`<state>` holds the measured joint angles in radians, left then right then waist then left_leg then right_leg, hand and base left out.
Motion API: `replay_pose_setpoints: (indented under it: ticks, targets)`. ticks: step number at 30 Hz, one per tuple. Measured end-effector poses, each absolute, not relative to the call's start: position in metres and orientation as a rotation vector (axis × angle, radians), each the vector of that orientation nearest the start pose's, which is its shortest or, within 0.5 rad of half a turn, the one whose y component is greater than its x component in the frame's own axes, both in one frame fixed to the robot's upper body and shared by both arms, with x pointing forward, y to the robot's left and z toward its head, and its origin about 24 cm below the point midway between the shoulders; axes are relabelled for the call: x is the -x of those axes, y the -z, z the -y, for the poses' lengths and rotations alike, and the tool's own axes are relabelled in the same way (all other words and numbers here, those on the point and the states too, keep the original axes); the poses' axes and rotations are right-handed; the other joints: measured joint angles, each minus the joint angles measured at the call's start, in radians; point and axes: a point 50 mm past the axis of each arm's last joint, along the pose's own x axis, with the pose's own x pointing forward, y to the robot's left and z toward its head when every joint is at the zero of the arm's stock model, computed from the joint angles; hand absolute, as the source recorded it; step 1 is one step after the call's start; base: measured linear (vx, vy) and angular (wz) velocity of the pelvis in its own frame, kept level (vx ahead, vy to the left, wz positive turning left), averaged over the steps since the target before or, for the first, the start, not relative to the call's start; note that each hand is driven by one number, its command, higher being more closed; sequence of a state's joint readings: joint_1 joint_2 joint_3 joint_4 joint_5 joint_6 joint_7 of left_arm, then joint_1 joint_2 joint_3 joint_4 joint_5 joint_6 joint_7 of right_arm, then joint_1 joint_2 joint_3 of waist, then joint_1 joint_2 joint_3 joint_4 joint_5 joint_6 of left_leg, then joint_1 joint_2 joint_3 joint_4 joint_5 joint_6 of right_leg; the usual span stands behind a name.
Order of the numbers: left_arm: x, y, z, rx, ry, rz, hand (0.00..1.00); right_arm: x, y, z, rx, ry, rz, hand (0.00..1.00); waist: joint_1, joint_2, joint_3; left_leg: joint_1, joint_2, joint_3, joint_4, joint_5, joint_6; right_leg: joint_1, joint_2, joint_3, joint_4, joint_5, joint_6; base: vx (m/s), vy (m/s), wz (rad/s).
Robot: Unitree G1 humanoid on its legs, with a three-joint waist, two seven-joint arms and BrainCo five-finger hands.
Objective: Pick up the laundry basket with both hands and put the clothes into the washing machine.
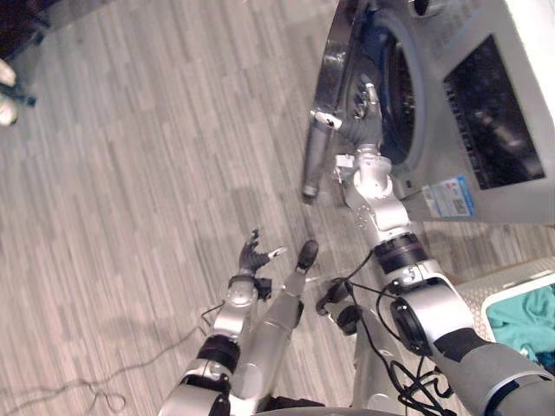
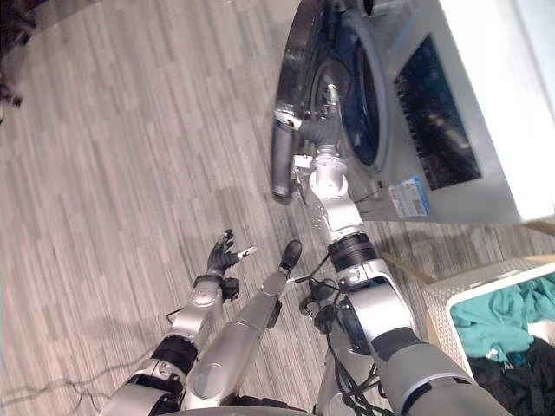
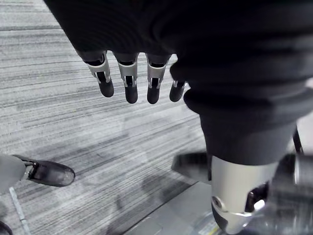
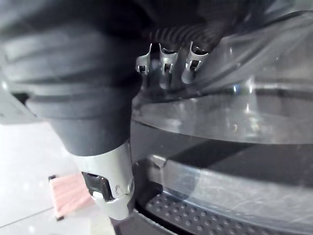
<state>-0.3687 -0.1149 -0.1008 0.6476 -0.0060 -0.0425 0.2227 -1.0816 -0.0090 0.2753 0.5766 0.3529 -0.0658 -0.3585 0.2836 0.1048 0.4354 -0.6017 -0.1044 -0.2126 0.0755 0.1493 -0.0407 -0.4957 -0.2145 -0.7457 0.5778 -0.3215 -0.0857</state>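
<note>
Left eye: we're seeing the right hand (image 1: 368, 111) pressing straight, open fingers on the open door (image 1: 330, 61) of the washing machine (image 1: 494, 52); left hand (image 1: 253, 257) is hovering open over the floor (image 1: 130, 173), empty. Right eye: basket (image 2: 442, 321) is sitting beside the machine, clothes (image 2: 499, 316) inside. Left wrist: fingers hanging relaxed, shoe (image 3: 49, 172) nearby. Right wrist: fingers touching door glass.

One washing machine (image 2: 486, 78), one machine door (image 2: 297, 61), one laundry basket (image 2: 440, 314).
</note>
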Motion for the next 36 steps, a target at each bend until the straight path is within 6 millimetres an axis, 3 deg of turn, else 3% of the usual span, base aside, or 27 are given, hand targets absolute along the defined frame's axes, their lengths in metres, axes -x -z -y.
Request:
replay_pose_setpoints:
  ticks: [2, 4, 6, 10, 12, 14, 16, 19, 21, 23, 25, 26, 29, 34, 35, 36]
  targets:
    - [-0.305, -0.003, -0.07, 0.006, 0.039, -0.224, 0.0, -0.356, -0.276, -0.025, -0.127, -0.341, 0.513, 0.0, 0.034, 0.004, 0.001, -0.003, -0.001, -0.045, 0.005, 0.016, -0.021, 0.003, 0.0, -0.005, 0.036, -0.011, 0.0, 0.06, -0.159, 0.79]
    - [-0.304, -0.003, -0.068, 0.004, 0.048, -0.223, 0.0, -0.345, -0.295, -0.046, -0.123, -0.409, 0.567, 0.0, 0.037, 0.004, 0.0, -0.001, -0.016, -0.091, 0.013, 0.03, -0.023, 0.025, 0.001, -0.005, 0.054, -0.036, 0.029, 0.11, -0.176, 1.17]
    - [-0.303, -0.003, -0.065, 0.007, 0.053, -0.226, 0.0, -0.344, -0.296, -0.048, -0.131, -0.412, 0.562, 0.0, 0.04, 0.004, 0.0, -0.002, -0.018, -0.085, 0.023, 0.03, -0.023, 0.039, 0.004, -0.004, 0.057, -0.045, 0.033, 0.08, -0.114, 0.78]
    - [-0.304, -0.006, -0.061, 0.002, 0.067, -0.214, 0.0, -0.346, -0.281, -0.041, -0.153, -0.396, 0.533, 0.0, 0.037, -0.002, 0.004, -0.003, -0.002, -0.037, 0.03, 0.027, -0.018, 0.028, 0.012, 0.035, 0.066, -0.039, 0.04, 0.01, -0.072, -0.09]
    - [-0.309, -0.013, -0.061, -0.003, 0.054, -0.195, 0.0, -0.342, -0.27, -0.028, -0.152, -0.382, 0.55, 0.0, 0.027, -0.006, 0.006, -0.003, 0.034, 0.022, 0.035, 0.016, -0.001, 0.001, 0.04, 0.093, 0.058, -0.011, 0.057, -0.08, -0.05, -1.02]
    - [-0.317, -0.022, -0.061, -0.011, 0.039, -0.165, 0.0, -0.342, -0.26, -0.008, -0.135, -0.34, 0.569, 0.0, 0.003, -0.015, 0.012, -0.003, 0.06, 0.066, 0.047, 0.01, 0.007, -0.006, 0.065, 0.131, 0.036, 0.011, 0.059, -0.12, -0.053, -1.05]
    - [-0.33, -0.038, -0.069, -0.019, 0.008, -0.118, 0.0, -0.34, -0.246, 0.013, -0.098, -0.287, 0.579, 0.0, -0.04, -0.034, 0.018, -0.002, 0.095, 0.114, 0.051, 0.008, 0.009, -0.019, 0.109, 0.194, -0.006, 0.041, 0.058, -0.13, -0.052, -0.99]
    - [-0.352, -0.066, -0.091, -0.052, -0.08, -0.046, 0.0, -0.338, -0.216, 0.034, -0.017, -0.227, 0.544, 0.0, -0.1, -0.067, 0.025, -0.009, 0.138, 0.166, 0.052, 0.008, 0.009, -0.033, 0.177, 0.303, -0.08, 0.07, 0.044, -0.13, -0.057, -0.91]
    - [-0.368, -0.083, -0.105, -0.087, -0.128, -0.015, 0.0, -0.338, -0.196, 0.044, 0.031, -0.209, 0.5, 0.0, -0.129, -0.069, 0.025, -0.021, 0.16, 0.177, 0.051, 0.008, 0.008, -0.044, 0.215, 0.344, -0.126, 0.097, 0.025, -0.15, -0.062, -0.83]
    - [-0.387, -0.113, -0.137, -0.138, -0.231, 0.035, 0.0, -0.338, -0.18, 0.051, 0.019, -0.207, 0.448, 0.0, -0.166, -0.078, 0.026, -0.036, 0.177, 0.191, 0.039, 0.016, -0.002, -0.072, 0.244, 0.385, -0.153, 0.12, 0.011, -0.13, -0.033, -0.66]
    - [-0.397, -0.141, -0.164, -0.187, -0.308, 0.092, 0.0, -0.333, -0.174, 0.053, 0.017, -0.24, 0.438, 0.0, -0.19, -0.089, 0.025, -0.048, 0.19, 0.199, 0.029, 0.024, -0.013, -0.096, 0.258, 0.409, -0.162, 0.133, -0.001, -0.1, -0.031, -0.46]
    - [-0.401, -0.162, -0.181, -0.209, -0.348, 0.14, 0.0, -0.326, -0.173, 0.052, -0.01, -0.272, 0.445, 0.0, -0.196, -0.095, 0.027, -0.057, 0.2, 0.212, 0.027, 0.026, -0.017, -0.11, 0.268, 0.421, -0.169, 0.145, 0.008, -0.08, -0.035, -0.44]
    - [-0.403, -0.199, -0.214, -0.179, -0.445, 0.222, 0.0, -0.311, -0.176, 0.046, -0.069, -0.356, 0.48, 0.0, -0.213, -0.109, 0.029, -0.07, 0.225, 0.247, 0.028, 0.027, -0.018, -0.128, 0.285, 0.45, -0.19, 0.176, 0.015, -0.04, -0.026, -0.4]
    - [-0.4, -0.221, -0.238, -0.156, -0.499, 0.263, 0.0, -0.284, -0.181, 0.05, -0.139, -0.438, 0.553, 0.0, -0.232, -0.127, 0.028, -0.073, 0.229, 0.273, 0.028, 0.027, -0.017, -0.136, 0.286, 0.478, -0.205, 0.2, 0.041, 0.02, 0.024, -0.21]
    - [-0.396, -0.23, -0.252, -0.148, -0.538, 0.283, 0.0, -0.276, -0.181, 0.053, -0.155, -0.458, 0.567, 0.0, -0.245, -0.14, 0.029, -0.08, 0.229, 0.275, 0.028, 0.026, -0.017, -0.138, 0.287, 0.479, -0.218, 0.211, 0.046, 0.01, 0.03, -0.09]
    - [-0.396, -0.235, -0.249, -0.151, -0.516, 0.306, 0.0, -0.273, -0.181, 0.056, -0.158, -0.454, 0.575, 0.0, -0.244, -0.147, 0.029, -0.082, 0.23, 0.279, 0.029, 0.026, -0.017, -0.14, 0.287, 0.482, -0.221, 0.213, 0.048, 0.01, 0.037, -0.09]
